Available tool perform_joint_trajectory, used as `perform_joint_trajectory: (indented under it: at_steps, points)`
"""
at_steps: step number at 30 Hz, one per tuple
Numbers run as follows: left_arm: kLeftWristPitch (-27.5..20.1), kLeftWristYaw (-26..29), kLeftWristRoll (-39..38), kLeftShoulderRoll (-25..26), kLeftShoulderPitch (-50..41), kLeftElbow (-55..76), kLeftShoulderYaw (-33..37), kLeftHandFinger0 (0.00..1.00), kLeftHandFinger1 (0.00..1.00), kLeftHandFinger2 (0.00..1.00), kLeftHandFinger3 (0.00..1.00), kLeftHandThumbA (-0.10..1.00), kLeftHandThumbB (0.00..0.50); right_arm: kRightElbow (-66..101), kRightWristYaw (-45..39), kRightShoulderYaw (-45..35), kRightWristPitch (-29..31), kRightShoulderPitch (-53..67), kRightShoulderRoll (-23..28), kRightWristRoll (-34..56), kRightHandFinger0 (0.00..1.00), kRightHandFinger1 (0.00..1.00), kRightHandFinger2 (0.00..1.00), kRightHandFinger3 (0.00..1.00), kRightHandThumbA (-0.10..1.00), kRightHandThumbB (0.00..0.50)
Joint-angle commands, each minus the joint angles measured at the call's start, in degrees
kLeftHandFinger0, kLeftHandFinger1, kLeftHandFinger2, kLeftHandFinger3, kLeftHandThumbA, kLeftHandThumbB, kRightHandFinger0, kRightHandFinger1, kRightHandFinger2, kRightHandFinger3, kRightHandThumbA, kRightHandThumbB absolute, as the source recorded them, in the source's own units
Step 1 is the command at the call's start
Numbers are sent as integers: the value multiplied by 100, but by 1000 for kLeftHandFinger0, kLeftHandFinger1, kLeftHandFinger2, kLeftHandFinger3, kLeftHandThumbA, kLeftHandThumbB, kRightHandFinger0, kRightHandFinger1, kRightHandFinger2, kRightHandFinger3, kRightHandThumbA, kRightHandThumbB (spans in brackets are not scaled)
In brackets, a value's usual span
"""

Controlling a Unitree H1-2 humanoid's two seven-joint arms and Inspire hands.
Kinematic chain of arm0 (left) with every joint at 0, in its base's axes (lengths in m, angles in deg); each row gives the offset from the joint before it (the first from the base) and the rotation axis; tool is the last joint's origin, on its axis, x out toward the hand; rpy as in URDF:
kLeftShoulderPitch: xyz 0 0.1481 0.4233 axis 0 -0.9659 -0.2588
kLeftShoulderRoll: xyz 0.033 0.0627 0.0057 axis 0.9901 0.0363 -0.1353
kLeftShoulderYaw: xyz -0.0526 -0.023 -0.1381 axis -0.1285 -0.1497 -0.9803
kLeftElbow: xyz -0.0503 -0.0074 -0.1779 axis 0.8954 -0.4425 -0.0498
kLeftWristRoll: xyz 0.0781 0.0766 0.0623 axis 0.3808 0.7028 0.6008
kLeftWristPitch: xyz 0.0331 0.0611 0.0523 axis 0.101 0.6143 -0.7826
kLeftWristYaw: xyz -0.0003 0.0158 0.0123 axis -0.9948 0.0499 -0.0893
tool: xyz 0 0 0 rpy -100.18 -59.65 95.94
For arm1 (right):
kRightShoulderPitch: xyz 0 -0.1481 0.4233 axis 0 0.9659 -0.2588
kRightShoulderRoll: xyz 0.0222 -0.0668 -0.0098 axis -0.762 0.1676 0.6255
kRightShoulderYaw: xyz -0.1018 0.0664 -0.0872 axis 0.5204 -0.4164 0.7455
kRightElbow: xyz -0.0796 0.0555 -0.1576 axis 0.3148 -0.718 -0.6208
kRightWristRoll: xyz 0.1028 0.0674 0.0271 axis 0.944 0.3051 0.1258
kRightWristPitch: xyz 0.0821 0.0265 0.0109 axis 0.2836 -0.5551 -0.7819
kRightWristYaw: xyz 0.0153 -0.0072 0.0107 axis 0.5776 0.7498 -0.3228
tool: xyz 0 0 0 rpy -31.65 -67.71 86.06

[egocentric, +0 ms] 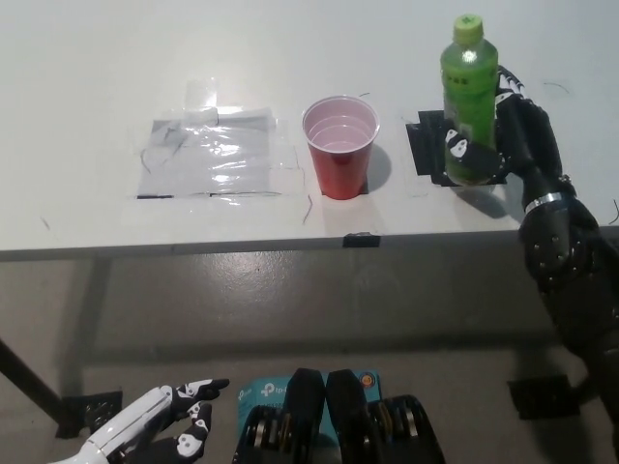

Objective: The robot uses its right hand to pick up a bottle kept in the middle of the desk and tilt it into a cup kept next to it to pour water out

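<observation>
White desk [116,58] fills the upper half of the view, its front edge running straight across; below it lies grey floor [290,309].

At the lower left, below the desk edge and well apart from everything on the desk, the white left hand [155,437] rests with its fingers spread and nothing in it.

On the desk's left part, a clear plastic sheet [208,153] is taped flat, wrinkled and shiny.

Just right of the sheet stands a red cup [339,145], upright, mouth open to the camera, with a pale inside. A small black tape piece [360,239] sits on the desk's front edge below the cup.

Right of the cup, with a gap between them, a green bottle [469,92] with a light green cap stands upright over a black tape patch [426,145]. Whether its base touches the desk cannot be told, as the hand covers its lower part.

The black right hand [498,135] is closed around the bottle's lower half, thumb across the front, fingers behind, palm at its right side. The black arm [571,280] runs down from it to the lower right corner.
</observation>
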Motion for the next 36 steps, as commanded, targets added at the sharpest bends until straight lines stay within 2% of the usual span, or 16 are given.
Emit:
perform_joint_trajectory:
  at_steps: [1,4,5,6,7,10,13,16,19,28,33,35,36]
  points:
    - [-189,25,29,72,10,166,-71,1000,1000,1000,1000,924,282,18,474,-128,330,-289,-65,262,1000,1000,1000,1000,502,234]
    - [-201,24,-7,60,0,150,-91,1000,1000,1000,1000,907,281,-87,515,-60,176,-287,-96,189,1000,1000,1000,1000,658,280]
    - [-197,22,-2,62,1,150,-89,1000,1000,1000,1000,907,284,-77,521,-31,58,-278,-104,144,1000,1000,1000,1000,741,326]
    - [-185,24,11,65,2,155,-85,1000,1000,1000,1000,909,284,-66,547,-4,-55,-270,-113,90,1000,1000,1000,1000,779,328]
    - [-171,48,14,40,-13,165,-91,1000,1000,1000,1000,909,285,-103,544,33,-142,-282,-129,54,1000,1000,1000,1000,836,358]
    - [-192,58,29,36,-19,146,-91,1000,1000,1000,1000,918,288,-274,641,144,-325,-318,-139,-52,1000,1000,1000,1000,924,423]
    - [-218,49,72,68,-16,150,-74,1000,1000,1000,1000,929,282,-345,619,222,-356,-292,-119,-47,1000,1000,1000,1000,948,437]
    - [-231,34,73,76,-13,143,-73,1000,1000,1000,1000,928,284,-358,627,261,-320,-254,-87,-25,1000,1000,1000,1000,912,444]
    - [-234,36,26,53,-27,129,-101,1000,1000,1000,1000,922,284,-295,634,310,-441,-221,-40,-62,1000,1000,1000,1000,979,499]
    - [-290,55,71,-1,-28,84,-59,1000,1000,1000,1000,925,274,78,575,352,-705,-66,155,-136,1000,1000,1000,1000,1000,500]
    - [-211,53,89,-13,-15,100,-57,1000,1000,1000,1000,923,286,394,524,382,-728,147,283,-154,1000,1000,1000,1000,1000,500]
    - [-183,30,87,10,-3,96,-55,1000,1000,1000,1000,932,302,1016,205,328,-866,501,361,-60,1000,1000,1000,1000,1000,500]
    - [-193,29,96,13,-2,94,-50,1000,1000,1000,1000,936,295,1138,112,308,-903,569,371,-3,1000,1000,1000,1000,1000,500]
